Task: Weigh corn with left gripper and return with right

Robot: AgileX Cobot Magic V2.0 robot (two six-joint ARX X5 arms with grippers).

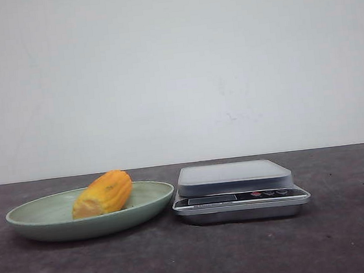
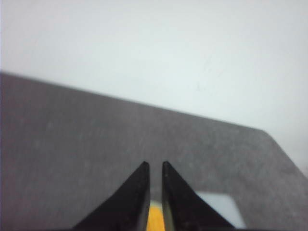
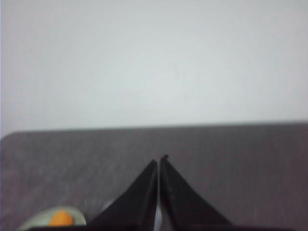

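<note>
The corn (image 1: 103, 193), a stubby yellow-orange cob piece, lies on a pale green plate (image 1: 28, 221) at the left of the dark table. A silver kitchen scale (image 1: 235, 178) stands just right of the plate, its platform bare. Neither gripper shows in the front view. In the left wrist view my left gripper (image 2: 154, 164) has its black fingers nearly together, holding nothing. A strip of the corn (image 2: 155, 219) shows through the narrow gap, far beyond them. My right gripper (image 3: 159, 160) is shut and empty, and the corn (image 3: 60, 219) shows small on the plate (image 3: 33, 222).
A plain white wall stands behind the table's far edge. The scale's pale platform (image 2: 219, 204) shows beside the left fingers. The scale has a display and small buttons (image 1: 269, 193) on its front face.
</note>
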